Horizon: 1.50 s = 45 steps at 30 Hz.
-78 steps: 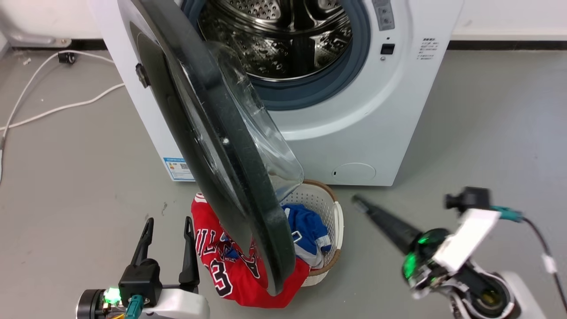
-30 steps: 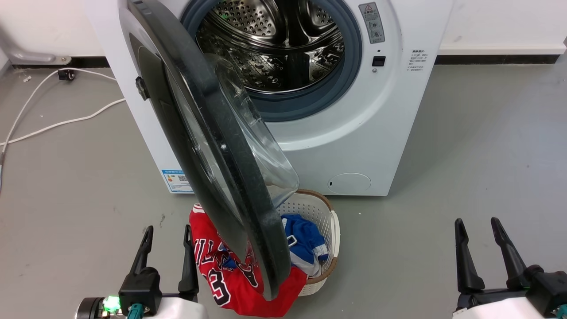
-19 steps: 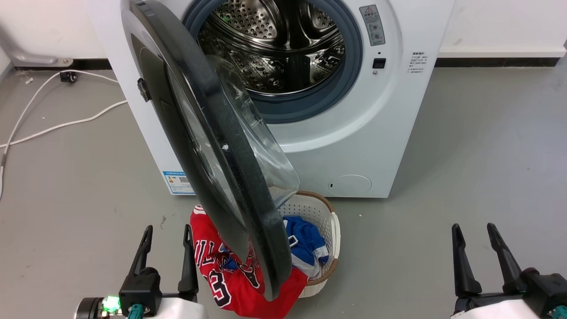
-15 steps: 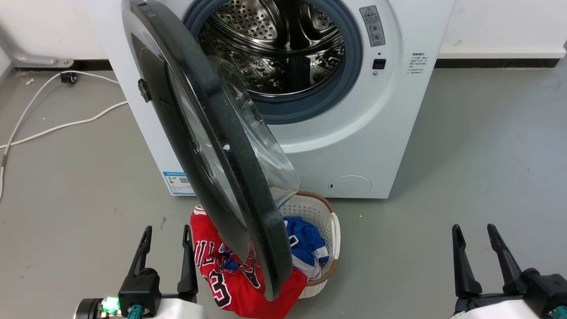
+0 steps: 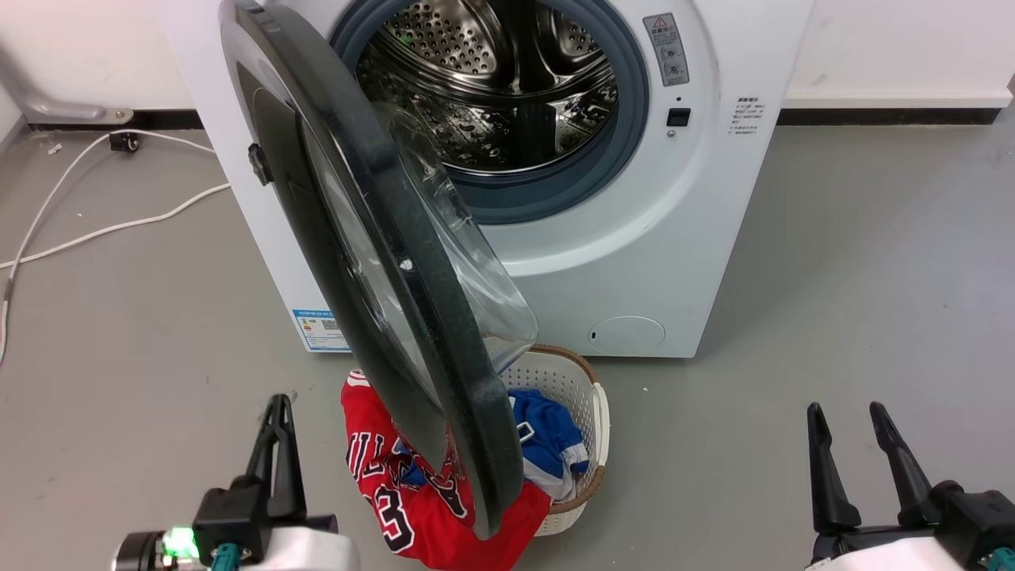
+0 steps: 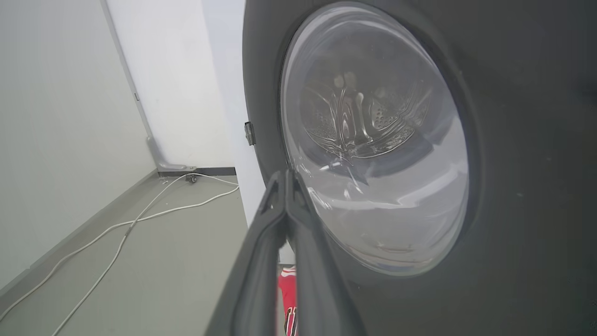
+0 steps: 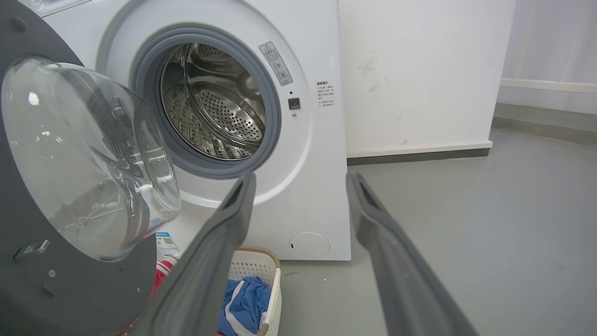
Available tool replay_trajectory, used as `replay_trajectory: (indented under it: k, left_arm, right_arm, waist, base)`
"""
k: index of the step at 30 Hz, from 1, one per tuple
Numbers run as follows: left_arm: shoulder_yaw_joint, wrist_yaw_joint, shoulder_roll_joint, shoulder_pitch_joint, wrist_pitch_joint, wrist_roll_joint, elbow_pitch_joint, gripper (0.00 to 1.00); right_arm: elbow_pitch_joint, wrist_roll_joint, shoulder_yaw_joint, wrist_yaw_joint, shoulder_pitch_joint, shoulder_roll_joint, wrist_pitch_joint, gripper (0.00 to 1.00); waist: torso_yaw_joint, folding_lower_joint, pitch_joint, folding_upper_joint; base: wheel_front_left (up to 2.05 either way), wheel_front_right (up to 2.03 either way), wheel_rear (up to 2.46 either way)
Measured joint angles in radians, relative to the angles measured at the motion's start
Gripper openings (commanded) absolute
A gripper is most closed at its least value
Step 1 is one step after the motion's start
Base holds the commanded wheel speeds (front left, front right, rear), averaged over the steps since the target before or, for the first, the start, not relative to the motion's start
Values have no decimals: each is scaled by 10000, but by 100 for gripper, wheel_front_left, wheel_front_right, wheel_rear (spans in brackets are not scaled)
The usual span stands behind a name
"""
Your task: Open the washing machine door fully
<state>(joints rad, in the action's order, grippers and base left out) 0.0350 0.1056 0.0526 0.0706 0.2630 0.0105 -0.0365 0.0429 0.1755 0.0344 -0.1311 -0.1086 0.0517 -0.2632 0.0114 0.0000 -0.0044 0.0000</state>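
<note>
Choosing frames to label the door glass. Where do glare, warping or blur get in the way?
Head view: sharp, small glint on the round glossy black door. Left wrist view: its glass bowl warps the perforated steel drum; the shut left hand looks soft near the lens. Right wrist view: clear; bright spots on the glass; open right hand looms large.

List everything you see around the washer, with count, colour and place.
washing machine: one, white, against the wall
washing machine door: one, black with clear glass bowl, standing open, hinged left
drum: one, steel, inside the machine
rubber ring: one, grey-blue, around the drum mouth
sticker: one, blue, low on the machine's front
laundry basket: one, white, on the floor under the door
jersey: one, red, draped over the basket's rim
garment: one, blue, in the basket
cables: two, white, on the floor at left
left tool: one, dark, shut, lower left
right tool: one, dark, open, lower right
</note>
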Motion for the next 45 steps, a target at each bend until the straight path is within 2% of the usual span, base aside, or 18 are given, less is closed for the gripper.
replay_trajectory:
  k: [9, 15, 20, 28, 38, 45]
  left_arm:
    - [-121, 157, 115, -727, 0, -125, 1425, 0]
    - [387, 115, 127, -1316, 0, -339, 2706, 0]
    - [1279, -92, 125, -1919, 2, -531, 3509, 0]
    - [2972, -428, 84, -2457, 2, -669, 3923, 0]
    - [5333, -892, 33, -2883, 2, -683, 3789, 0]
    - [6403, -1064, 27, -2932, 2, -579, 3187, 0]
  right_arm:
    - [-92, 15, 27, 2, 4, 0, 0, 100]
    - [-142, 27, 0, 0, 9, 0, 0, 100]
    - [-171, 29, -13, 0, 12, 0, 0, 100]
    - [-230, 84, -104, 0, 16, 0, 0, 100]
    - [-249, 73, -146, 0, 16, 0, 0, 100]
    - [-245, 52, -222, 0, 48, 0, 0, 100]
  waist:
    - [2, 0, 32, 0]
    - [-15, 0, 66, 0]
    - [-19, 0, 97, 0]
    - [-62, 0, 139, 0]
    - [39, 0, 168, 0]
    - [35, 0, 228, 0]
  base:
    - [0, 0, 0]
    - [0, 0, 0]
    - [0, 0, 0]
    - [0, 0, 0]
    - [0, 0, 0]
    - [0, 0, 0]
